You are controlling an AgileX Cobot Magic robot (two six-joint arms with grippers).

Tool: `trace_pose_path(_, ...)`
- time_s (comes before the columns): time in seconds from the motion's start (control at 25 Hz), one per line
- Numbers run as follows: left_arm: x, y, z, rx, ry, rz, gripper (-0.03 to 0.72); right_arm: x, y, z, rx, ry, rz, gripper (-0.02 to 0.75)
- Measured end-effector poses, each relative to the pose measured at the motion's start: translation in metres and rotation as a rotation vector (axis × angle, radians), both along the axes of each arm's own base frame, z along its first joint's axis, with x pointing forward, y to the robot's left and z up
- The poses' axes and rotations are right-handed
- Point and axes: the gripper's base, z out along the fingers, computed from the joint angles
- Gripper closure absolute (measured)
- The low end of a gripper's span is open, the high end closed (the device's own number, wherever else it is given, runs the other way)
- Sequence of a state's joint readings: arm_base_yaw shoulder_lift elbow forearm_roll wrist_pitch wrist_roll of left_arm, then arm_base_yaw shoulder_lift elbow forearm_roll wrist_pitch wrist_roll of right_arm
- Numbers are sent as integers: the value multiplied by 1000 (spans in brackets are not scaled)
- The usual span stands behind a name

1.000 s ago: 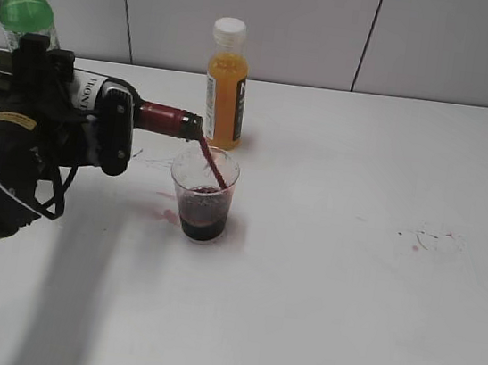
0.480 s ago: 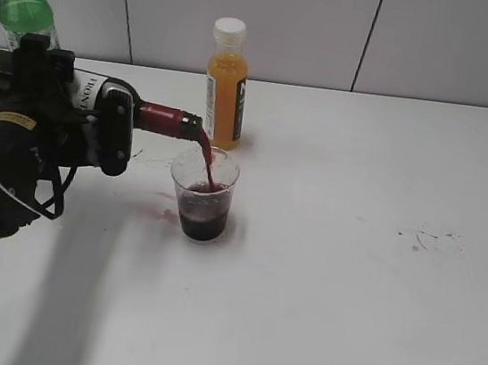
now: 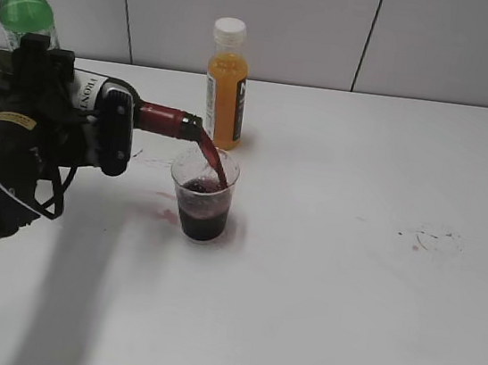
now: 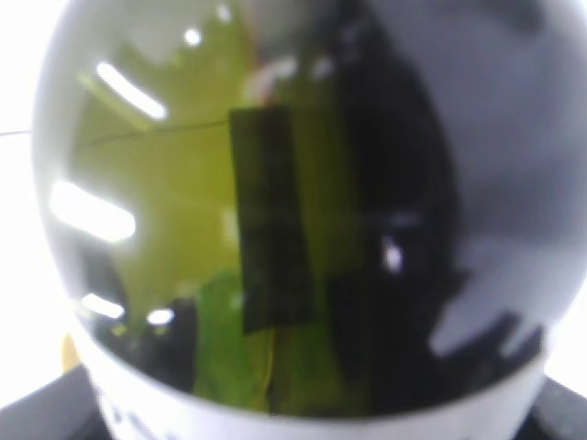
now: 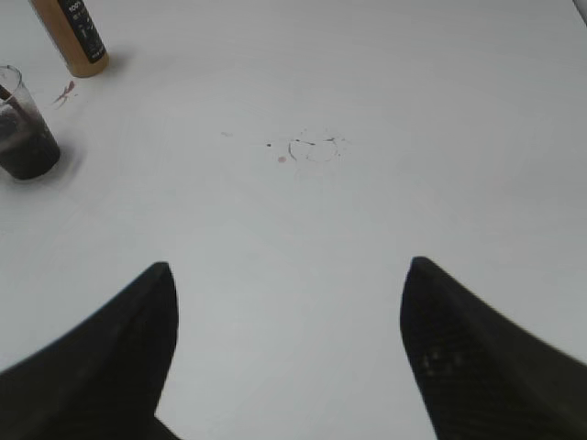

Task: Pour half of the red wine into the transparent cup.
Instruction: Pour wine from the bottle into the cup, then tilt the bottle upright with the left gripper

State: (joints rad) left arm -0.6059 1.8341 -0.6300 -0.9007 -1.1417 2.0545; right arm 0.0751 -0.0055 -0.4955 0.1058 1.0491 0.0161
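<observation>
1. The left gripper (image 3: pixel 98 132) is clamping the wine bottle (image 3: pixel 93 95) around its labelled body and is holding it nearly level, with the red foil neck pointing toward the transparent cup (image 3: pixel 203 193).
2. The red wine (image 3: pixel 212 158) is running in a thin stream from the bottle mouth, just above the cup's rim, down into the cup, which is standing upright on the white table (image 3: pixel 346 295) and is looking roughly half full of dark liquid.
3. The orange juice bottle (image 3: pixel 225 86) is standing upright just behind the cup, and the green plastic bottle (image 3: pixel 20 0) is standing well behind and to the left of the cup.
4. Small reddish splashes (image 3: pixel 166 215) are lying on the table just left of the cup.
5. The left wrist view is being filled by the bottle's dark glass (image 4: pixel 275 220).
6. The right gripper (image 5: pixel 289 348) is hovering with its fingers spread wide apart and nothing between them, well to the right of the cup (image 5: pixel 23 124).
</observation>
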Motion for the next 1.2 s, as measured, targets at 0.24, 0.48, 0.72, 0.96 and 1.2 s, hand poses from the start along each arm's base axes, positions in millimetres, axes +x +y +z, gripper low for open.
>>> trace_pose_path(0.24,0,0,0,-51,-10,7,149,0,0,0,0,0,0,167)
trace_pose_path(0.48,0,-2,0,-109,-30,-3,149,0,0,0,0,0,0,167)
trace_pose_path(0.72,1,-5,2,-175,-57,-40,149,0,0,0,0,0,0,167)
trace_pose_path(0.96,-2,-13,2,-327,-81,-59,149,0,0,0,0,0,0,167)
trace_pose_path(1.2,-2,-20,4,-731,-132,-72,149,0,0,0,0,0,0,167)
